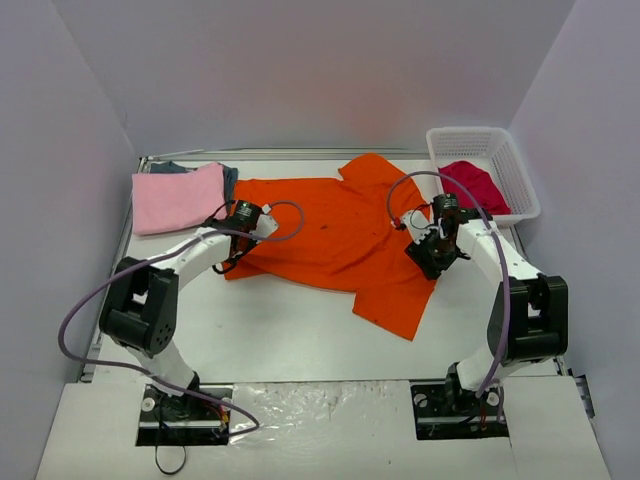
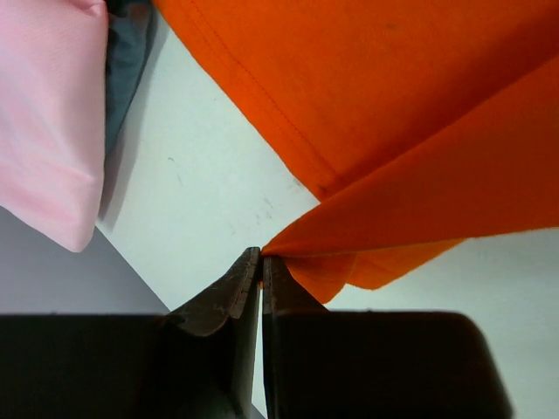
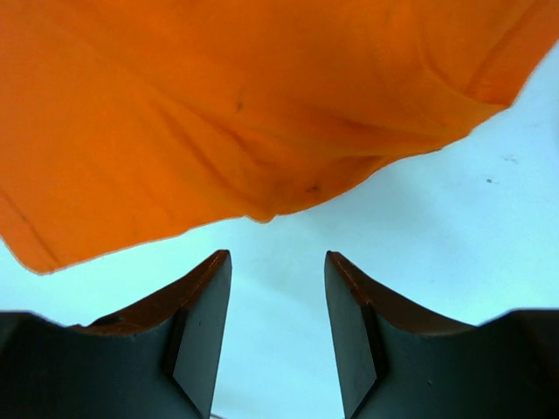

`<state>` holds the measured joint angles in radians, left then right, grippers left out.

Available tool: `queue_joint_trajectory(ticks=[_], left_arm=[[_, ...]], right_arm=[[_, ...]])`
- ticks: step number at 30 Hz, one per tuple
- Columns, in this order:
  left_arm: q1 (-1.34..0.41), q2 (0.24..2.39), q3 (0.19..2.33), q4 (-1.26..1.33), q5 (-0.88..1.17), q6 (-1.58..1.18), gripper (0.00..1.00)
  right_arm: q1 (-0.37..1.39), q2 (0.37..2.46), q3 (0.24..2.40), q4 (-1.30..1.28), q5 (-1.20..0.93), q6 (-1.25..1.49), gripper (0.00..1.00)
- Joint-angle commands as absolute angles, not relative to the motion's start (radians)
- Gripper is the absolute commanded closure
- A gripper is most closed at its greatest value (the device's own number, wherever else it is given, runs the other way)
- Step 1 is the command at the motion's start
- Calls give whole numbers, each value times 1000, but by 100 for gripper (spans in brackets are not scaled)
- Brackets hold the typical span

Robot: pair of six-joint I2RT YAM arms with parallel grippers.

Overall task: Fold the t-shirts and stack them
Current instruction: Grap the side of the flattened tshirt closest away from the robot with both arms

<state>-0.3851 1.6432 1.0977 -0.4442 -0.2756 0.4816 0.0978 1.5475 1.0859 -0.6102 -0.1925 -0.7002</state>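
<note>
I have the left gripper [image 2: 260, 259] with its jaws pressed together on a thin pinch of the orange shirt [image 2: 419, 113], taken right at the cloth's edge where a fold doubles over. The right gripper [image 3: 278, 262] stands with its jaws apart and nothing between them. It is poised over bare tabletop [image 3: 454, 227], just short of the shirt's near edge.

The orange shirt lies spread and rumpled across the middle of the tabletop, with one part trailing toward the arms on the right. At the far left a folded pink shirt [image 1: 178, 197] rests on a dark blue-grey shirt [image 1: 229, 178]. At the far right a red shirt [image 1: 478, 185] sits in the white basket [image 1: 520, 160].

Hazards, as I judge them:
- **Slip:** the left hold is shallow, so the cloth may slide out under its own weight on a lift.
- **Missed grasp:** closing the right gripper where it stands would catch air, so it must reach the cloth first.
- **Skewed fold:** pulling with one arm alone would drag and bunch the shirt.
- **Disturbed stack:** the pink shirt lies near the left gripper, and a wide sweep could knock that stack out of place.
</note>
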Motion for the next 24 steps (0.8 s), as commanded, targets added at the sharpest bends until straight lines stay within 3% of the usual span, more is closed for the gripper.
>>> queue_joint_trajectory(ticks=[1,8,24], left_arm=[[-373,1702,1150,-454,-330,459,98],[-270,1830,1255,-503,-267,419,98],[-163,1821,1183,-477,-193,414,97]], right_arm=[[100,1528,1080,-760,-245,-802,57],[241,1551,1059,-838,-264,-862,58],[543,1563,962,-835,-279,-810,60]])
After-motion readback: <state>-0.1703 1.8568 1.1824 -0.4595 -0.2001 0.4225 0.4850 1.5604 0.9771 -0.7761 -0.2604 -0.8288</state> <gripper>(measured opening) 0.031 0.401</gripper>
